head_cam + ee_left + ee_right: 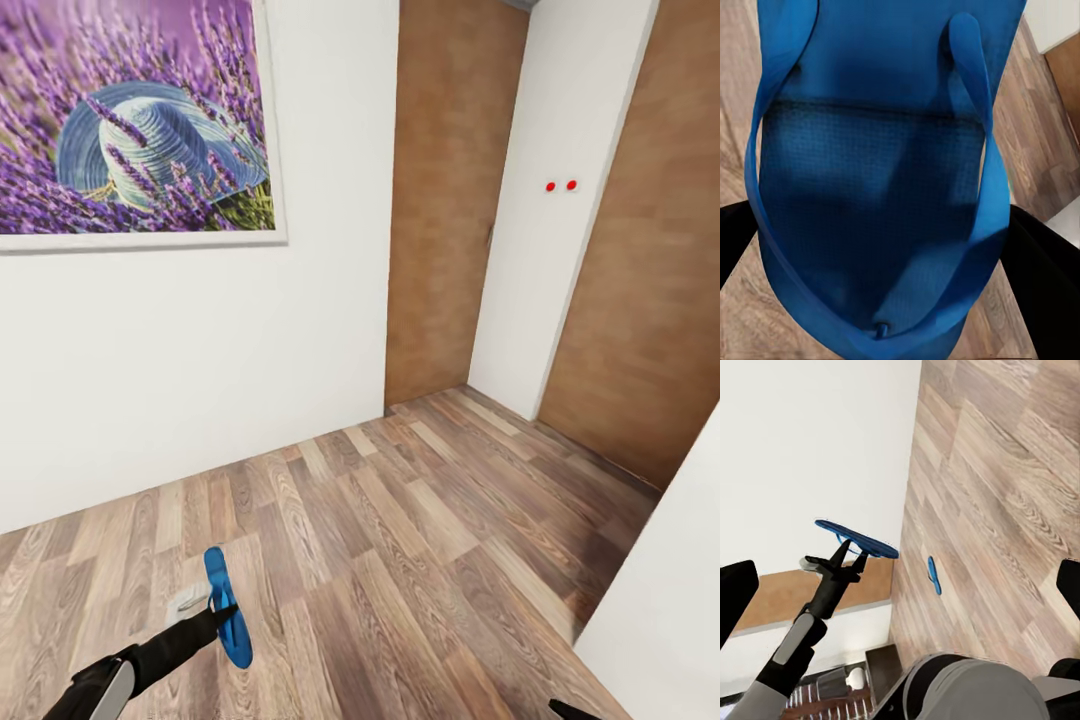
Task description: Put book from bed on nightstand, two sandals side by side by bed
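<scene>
Room: white wall (190, 370) with a large lavender-and-hat picture (135, 115), brown wooden doors (445, 190) in the corner, wood-plank floor (400, 540) underfoot. The robot faces this corner.

Left arm: reaches forward low in the head view, and its left gripper (222, 612) is clamped on one blue sandal (227, 608), carried clear of the floor. The right wrist view shows that sandal held roughly upright by the black fingertips; the left wrist view looks straight into its sole and strap at close range.

Right arm: a dark tip at the bottom edge of the head view; the right gripper (900, 585) shows two dark fingers set wide apart, nothing between them.

Second sandal: a small blue sandal on the floor (934, 575) lies by the foot of the wall, well apart from the carried one, seen in the right wrist view.

Step in hand, as judged: one sandal is lifted for carrying toward the bed; its mate waits on the planks.

Risks: the grip appears to catch the thin sole near its middle, but a quick turn of the base could let it swing or slip out. Driving off may also mean leaving the floor sandal behind, or rolling over it unseen.
</scene>
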Tool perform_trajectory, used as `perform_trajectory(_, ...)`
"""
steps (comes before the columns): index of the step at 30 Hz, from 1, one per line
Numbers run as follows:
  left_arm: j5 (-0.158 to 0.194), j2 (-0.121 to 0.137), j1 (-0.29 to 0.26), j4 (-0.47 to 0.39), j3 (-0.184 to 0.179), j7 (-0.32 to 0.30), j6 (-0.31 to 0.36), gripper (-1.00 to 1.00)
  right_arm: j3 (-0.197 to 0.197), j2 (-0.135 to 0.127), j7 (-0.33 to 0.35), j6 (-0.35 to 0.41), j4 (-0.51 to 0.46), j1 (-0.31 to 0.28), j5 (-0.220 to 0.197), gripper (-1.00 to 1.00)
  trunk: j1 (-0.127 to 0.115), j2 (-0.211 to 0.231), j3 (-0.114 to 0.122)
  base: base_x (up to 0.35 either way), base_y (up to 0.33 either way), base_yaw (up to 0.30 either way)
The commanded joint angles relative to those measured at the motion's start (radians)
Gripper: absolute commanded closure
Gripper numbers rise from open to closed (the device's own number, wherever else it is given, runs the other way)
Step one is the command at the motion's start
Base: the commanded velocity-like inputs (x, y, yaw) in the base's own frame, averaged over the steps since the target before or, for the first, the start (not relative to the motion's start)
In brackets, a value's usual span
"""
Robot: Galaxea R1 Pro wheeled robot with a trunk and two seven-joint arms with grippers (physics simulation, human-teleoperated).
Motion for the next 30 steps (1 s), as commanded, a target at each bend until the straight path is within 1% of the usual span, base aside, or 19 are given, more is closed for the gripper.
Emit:
perform_trajectory(1, -0.009, 0.000, -0.001, 0.013, 0.003, -0.003, 0.005, 1.00, 0.000, 0.001, 0.000, 0.006, 0.000, 0.000, -0.003, -1.00, -0.004, 0.007, 0.002, 0.000, 0.000, 0.292)
perform_trajectory(3, -0.029, -0.001, -0.001, 0.038, 0.002, -0.003, -0.020, 1.00, 0.000, 0.002, 0.000, 0.006, 0.000, 0.000, -0.003, -1.00, -0.012, 0.021, 0.009, 0.000, 0.000, 0.292)
perform_trajectory(4, -0.048, -0.004, -0.001, 0.062, 0.002, -0.002, -0.052, 1.00, 0.000, 0.003, 0.000, 0.005, 0.000, 0.000, 0.008, -1.00, -0.016, 0.028, 0.012, 0.000, 0.000, 0.292)
perform_trajectory(6, -0.084, -0.016, -0.001, 0.096, 0.001, 0.000, -0.098, 1.00, 0.000, 0.004, -0.001, 0.005, 0.000, 0.000, 0.077, -1.00, -0.023, 0.042, 0.018, 0.000, 0.000, 0.292)
perform_trajectory(7, -0.104, -0.022, -0.001, 0.110, 0.000, 0.002, -0.113, 1.00, -0.001, 0.005, -0.003, 0.003, 0.000, 0.000, 0.123, -1.00, -0.027, 0.049, 0.021, 0.000, 0.000, 0.292)
perform_trajectory(8, -0.151, -0.035, -0.001, 0.139, 0.000, 0.015, -0.144, 1.00, -0.002, 0.006, -0.007, -0.046, 0.001, -0.001, 0.237, -1.00, -0.031, 0.056, 0.024, 0.000, 0.000, 0.292)
perform_trajectory(9, -0.176, -0.041, -0.001, 0.153, 0.000, 0.025, -0.164, 1.00, -0.003, 0.006, -0.010, -0.102, 0.001, -0.001, 0.301, -1.00, -0.035, 0.063, 0.027, 0.000, 0.000, 0.288)
perform_trajectory(10, -0.188, -0.045, -0.001, 0.160, 0.000, 0.030, -0.174, 1.00, -0.003, 0.006, -0.014, -0.134, 0.001, 0.000, 0.333, -1.00, -0.039, 0.070, 0.030, 0.000, 0.000, 0.284)
perform_trajectory(11, -0.213, -0.055, -0.001, 0.174, -0.001, 0.045, -0.195, 1.00, -0.005, 0.006, -0.029, -0.200, 0.001, 0.000, 0.395, -1.00, -0.042, 0.077, 0.033, 0.000, 0.000, 0.266)
perform_trajectory(12, -0.249, -0.073, -0.001, 0.198, 0.000, 0.074, -0.225, 1.00, -0.007, 0.005, -0.066, -0.284, 0.000, 0.000, 0.468, -1.00, -0.046, 0.084, 0.036, 0.000, 0.000, 0.180)
perform_trajectory(14, -0.296, -0.096, -0.001, 0.228, 0.000, 0.129, -0.264, 1.00, -0.010, 0.004, -0.113, -0.352, 0.000, 0.000, 0.517, -1.00, -0.054, 0.098, 0.041, 0.000, 0.000, 0.094)
perform_trajectory(15, -0.306, -0.100, -0.001, 0.233, 0.000, 0.145, -0.273, 1.00, -0.010, 0.004, -0.120, -0.362, 0.000, 0.000, 0.524, -1.00, -0.058, 0.105, 0.044, 0.000, 0.000, 0.059)
perform_trajectory(17, -0.333, -0.111, -0.001, 0.246, 0.000, 0.206, -0.300, 1.00, -0.012, 0.005, -0.139, -0.386, 0.000, -0.001, 0.540, -1.00, -0.062, 0.112, 0.047, 0.000, 0.000, 0.031)
perform_trajectory(20, -0.346, -0.119, -0.001, 0.272, 0.001, 0.252, -0.317, 1.00, -0.014, 0.005, -0.147, -0.398, 0.002, 0.000, 0.549, -1.00, -0.062, 0.112, 0.047, 0.000, 0.000, 0.011)
perform_trajectory(22, -0.347, -0.120, -0.001, 0.284, 0.001, 0.260, -0.320, 1.00, -0.014, 0.005, -0.149, -0.400, 0.014, 0.000, 0.550, -1.00, -0.062, 0.112, 0.047, 0.000, 0.000, 0.004)
perform_trajectory(23, -0.348, -0.122, -0.001, 0.295, 0.001, 0.268, -0.322, 1.00, -0.013, 0.005, -0.146, -0.401, 0.118, 0.000, 0.550, -1.00, -0.062, 0.112, 0.047, 0.000, 0.000, 0.000)
perform_trajectory(27, -0.350, -0.125, -0.001, 0.299, 0.000, 0.269, -0.323, 1.00, -0.011, 0.006, -0.146, -0.416, 0.169, 0.000, 0.552, -1.00, -0.062, 0.112, 0.047, 0.000, 0.000, 0.000)
perform_trajectory(28, -0.351, -0.129, -0.001, 0.299, 0.000, 0.269, -0.323, 1.00, -0.012, 0.006, -0.147, -0.436, 0.174, 0.000, 0.553, -1.00, -0.062, 0.112, 0.047, 0.000, 0.000, 0.000)
perform_trajectory(30, -0.352, -0.139, -0.001, 0.300, 0.001, 0.270, -0.327, 1.00, -0.012, 0.007, -0.150, -0.509, 0.181, 0.000, 0.553, -1.00, -0.062, 0.112, 0.047, 0.000, 0.000, 0.000)
